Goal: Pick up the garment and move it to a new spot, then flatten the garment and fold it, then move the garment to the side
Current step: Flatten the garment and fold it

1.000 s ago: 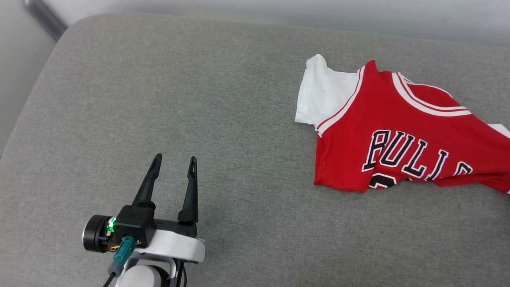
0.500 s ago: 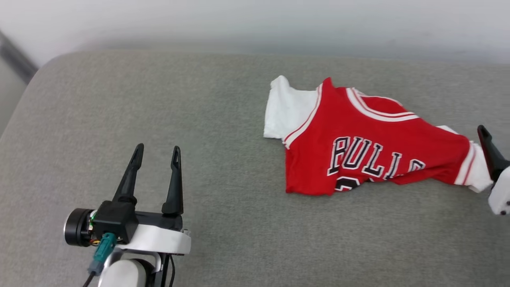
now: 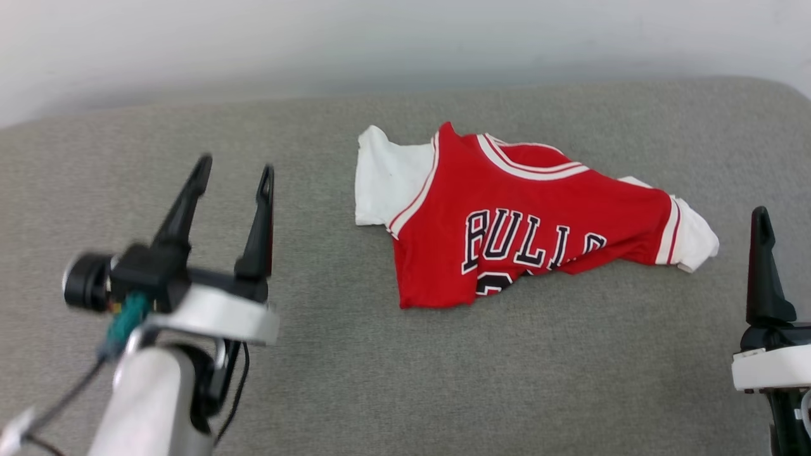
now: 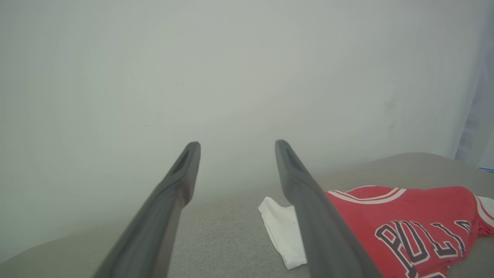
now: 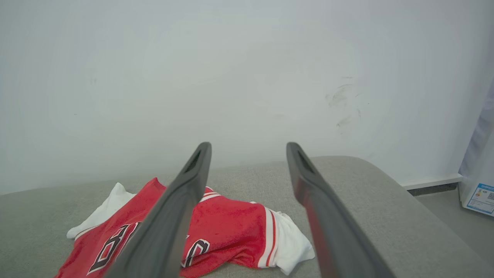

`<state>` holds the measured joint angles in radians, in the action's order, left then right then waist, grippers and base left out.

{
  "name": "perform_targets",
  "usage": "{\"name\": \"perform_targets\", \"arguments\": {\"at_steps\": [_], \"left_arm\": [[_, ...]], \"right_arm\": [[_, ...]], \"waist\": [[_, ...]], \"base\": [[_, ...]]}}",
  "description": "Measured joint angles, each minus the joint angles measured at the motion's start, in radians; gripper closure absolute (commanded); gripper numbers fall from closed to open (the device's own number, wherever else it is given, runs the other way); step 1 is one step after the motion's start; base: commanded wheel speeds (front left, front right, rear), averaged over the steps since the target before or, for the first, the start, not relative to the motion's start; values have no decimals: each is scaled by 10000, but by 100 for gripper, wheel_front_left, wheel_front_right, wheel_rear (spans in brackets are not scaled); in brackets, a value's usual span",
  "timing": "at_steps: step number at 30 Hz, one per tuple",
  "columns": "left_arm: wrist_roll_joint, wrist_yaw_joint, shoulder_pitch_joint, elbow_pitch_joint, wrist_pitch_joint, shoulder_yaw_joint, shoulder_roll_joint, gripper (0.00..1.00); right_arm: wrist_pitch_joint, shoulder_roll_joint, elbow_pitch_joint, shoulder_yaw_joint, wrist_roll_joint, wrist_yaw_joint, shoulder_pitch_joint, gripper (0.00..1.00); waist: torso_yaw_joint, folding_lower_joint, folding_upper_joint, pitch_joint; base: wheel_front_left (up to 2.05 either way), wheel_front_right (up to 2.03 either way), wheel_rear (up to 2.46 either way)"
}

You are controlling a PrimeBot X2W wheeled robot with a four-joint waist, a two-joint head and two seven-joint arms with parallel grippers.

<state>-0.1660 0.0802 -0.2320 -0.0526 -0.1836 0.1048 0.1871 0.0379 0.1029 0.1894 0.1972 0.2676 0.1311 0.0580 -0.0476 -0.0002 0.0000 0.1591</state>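
The garment (image 3: 507,215), a red jersey T-shirt with white sleeves and black lettering, lies rumpled and front up on the grey cushion (image 3: 443,367), its lower part bunched under. My left gripper (image 3: 234,168) hovers open to its left, well apart from the white sleeve. In the left wrist view the left gripper (image 4: 237,143) has nothing between its fingers, and the garment (image 4: 405,216) lies low on the right. One finger of my right gripper (image 3: 760,253) rises at the right edge, short of the other sleeve. The right gripper (image 5: 249,146) stands open and empty to the right of the garment (image 5: 231,224).
A pale wall (image 3: 380,38) runs behind the cushion. The cushion's rounded right end (image 5: 386,181) drops to the floor, where a white box with a blue label (image 5: 478,189) stands. Bare cushion stretches in front of the garment and to its left.
The head camera has swung to the right, bringing the garment toward the middle. My right gripper came into view beside the right sleeve and now stands higher, off it. The left gripper has risen.
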Motion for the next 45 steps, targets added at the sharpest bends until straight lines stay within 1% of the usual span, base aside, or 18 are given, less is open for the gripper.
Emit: {"name": "perform_targets", "arguments": {"at_steps": [4, 6, 9, 11, 14, 16, 18, 21, 23, 28, 32, 37, 38, 39, 42, 45], "left_arm": [[-217, 353, -1471, 75, 1743, 585, 675, 0], [-533, 426, -2313, 313, 3047, 976, 1064, 0], [-1440, 487, -3684, 729, 4982, 1668, 1641, 0], [-2025, 495, -4643, 888, 5971, 2541, 2253, 0], [-3003, 502, -5900, 1455, 7459, 3478, 2899, 0], [-3616, 504, -6511, 1914, 8477, 4015, 3193, 0], [-4052, 504, -7052, 2464, 9225, 4355, 3421, 0], [-4393, 504, -7612, 3248, 9885, 4658, 3563, 0], [-4675, 502, -7665, 3760, 10341, 4938, 3580, 0], [-4928, 504, -7871, 4583, 10997, 5388, 3724, 0], [-4876, 504, -7928, 4786, 11200, 5994, 3868, 0], [-5135, 502, -8075, 5001, 11250, 6222, 3877, 0], [-5179, 502, -8110, 5026, 11285, 6291, 3885, 14], [-5271, 502, -8128, 5043, 11306, 6343, 3894, 100], [-5568, 489, -8106, 4982, 11244, 6560, 3866, 100], [-5655, 504, -7890, 5012, 10631, 6636, 3841, 100]], "right_arm": [[111, -100, 199, -96, -364, 0, 41, 0], [163, -127, 203, -98, -585, 0, 87, 0], [326, -234, 201, -90, -585, 0, 214, 0], [433, -299, 102, -163, -589, 0, 256, 0], [656, -355, -88, -334, -752, 0, 269, 0], [803, -395, -169, -468, -752, 0, 321, 0], [895, -422, -299, -573, -773, 0, 423, 0], [1053, -447, -523, -625, -825, 0, 467, 0], [1129, -464, -755, -650, -830, 0, 504, 0], [1384, -493, -1342, -802, -917, 0, 636, 0], [1616, -502, -1756, -984, -782, 0, 693, 0], [1791, -506, -2105, -1080, -750, 0, 888, 0], [1820, -506, -2163, -1093, -752, 0, 901, 0], [1829, -506, -2220, -1101, -756, 0, 922, 0], [1896, -508, -2336, -1064, -846, 0, 1022, 0], [1900, -508, -2460, -1007, -957, 0, 1018, 0]], "waist": [[-290, 1, 0, 405], [-463, 1, 0, 610], [-700, 2, 0, 964], [-875, 3, 0, 1188], [-1143, 2, 0, 1520], [-1308, 3, 0, 1745], [-1488, 3, 0, 1931], [-1750, 3, 0, 2174], [-1920, 3, 0, 2311], [-2239, 3, 0, 2639], [-2410, 3, 0, 2871], [-2482, 3, 0, 3072], [-2478, 3, 0, 3092], [-2471, 2, 0, 3104], [-2392, 3, 0, 3069], [-2260, 3, 0, 2918]], "base": [[0, 0, 0], [0, 0, 0], [0, 0, 0], [0, 0, 0], [0, 0, 0], [0, 0, 0], [0, 0, 0], [0, 0, 0], [0, 0, 0], [0, 0, 0], [0, 0, 0], [0, 0, 0], [0, 0, 0], [0, 0, 0], [0, 0, 0], [0, 0, 0]]}}
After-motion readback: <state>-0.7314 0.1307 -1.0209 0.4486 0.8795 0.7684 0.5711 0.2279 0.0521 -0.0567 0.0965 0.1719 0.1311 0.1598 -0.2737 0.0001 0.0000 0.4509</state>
